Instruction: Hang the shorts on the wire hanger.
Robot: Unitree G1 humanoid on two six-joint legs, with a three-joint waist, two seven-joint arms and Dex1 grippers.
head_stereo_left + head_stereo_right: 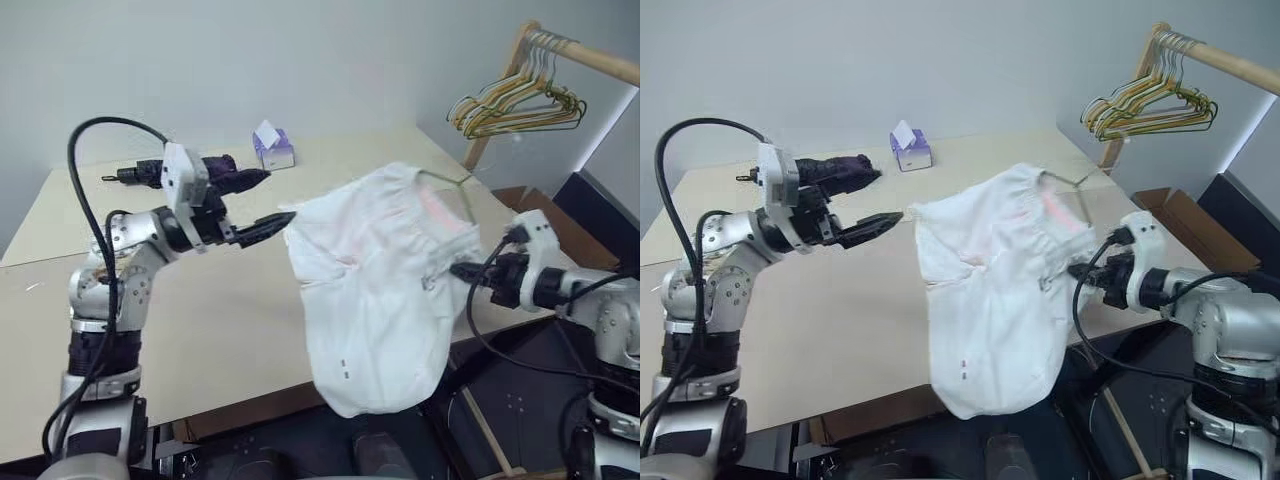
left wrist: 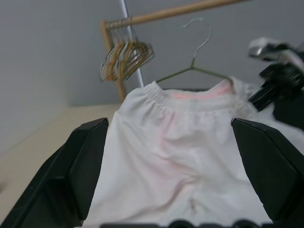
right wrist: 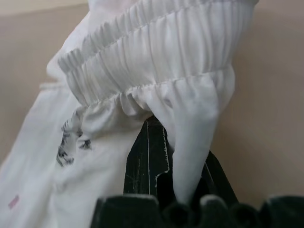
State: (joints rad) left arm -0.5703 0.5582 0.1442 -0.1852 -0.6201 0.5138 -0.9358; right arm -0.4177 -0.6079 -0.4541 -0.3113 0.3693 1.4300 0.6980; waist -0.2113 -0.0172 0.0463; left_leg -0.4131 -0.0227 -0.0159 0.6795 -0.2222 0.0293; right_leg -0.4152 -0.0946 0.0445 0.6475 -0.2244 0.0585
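The white shorts (image 1: 380,300) hang in the air over the table's front right edge, with the gathered waistband (image 3: 156,61) uppermost. The wire hanger (image 2: 192,69) rises out of the waistband, its hook up, and one thin wire side (image 1: 462,200) shows at the shorts' top right. My right gripper (image 1: 462,270) is shut on a fold of the shorts just below the waistband, on their right side. My left gripper (image 1: 272,198) stands open just left of the shorts, pointing at them, with nothing between its fingers (image 2: 83,166).
A beige table (image 1: 200,300) lies below, with a purple tissue box (image 1: 273,148) at its back. A wooden rail (image 1: 590,58) at the right rear carries a cluster of yellow and green hangers (image 1: 520,105). A cardboard box (image 1: 1175,215) sits on the floor to the right.
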